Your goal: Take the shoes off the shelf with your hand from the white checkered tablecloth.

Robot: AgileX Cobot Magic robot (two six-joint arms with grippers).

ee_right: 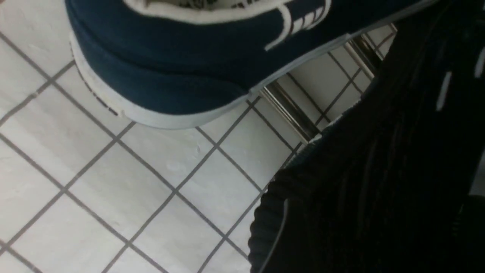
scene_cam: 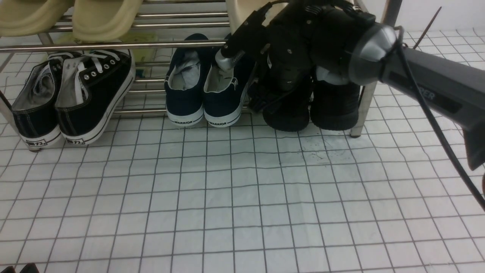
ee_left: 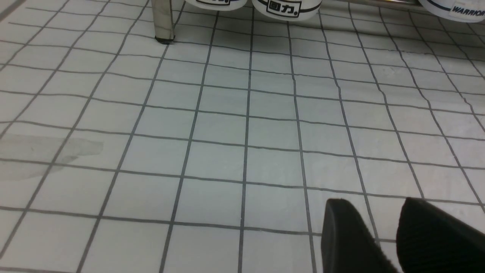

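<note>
The shoes (scene_cam: 335, 110), an all-black knit pair, stand at the right end of the shelf's (scene_cam: 113, 46) lower tier, heels toward me. My right gripper (scene_cam: 290, 72), the hand, hangs right over the left shoe (scene_cam: 286, 117) and hides its top. A black part with a silver-grey tip (scene_cam: 227, 60) juts from it toward the navy pair. In the right wrist view the black shoe (ee_right: 379, 170) fills the space by the jaws, so their state does not show. My left gripper (ee_left: 373, 203) hovers open and empty over the white checkered tablecloth (scene_cam: 227, 197).
A navy white-soled pair (scene_cam: 204, 94) stands beside the black shoes, and a black canvas white-laced pair (scene_cam: 72, 98) is at the left. Beige slippers (scene_cam: 102, 17) lie on the upper tier. A steel post (scene_cam: 362, 113) stands right of the shoes.
</note>
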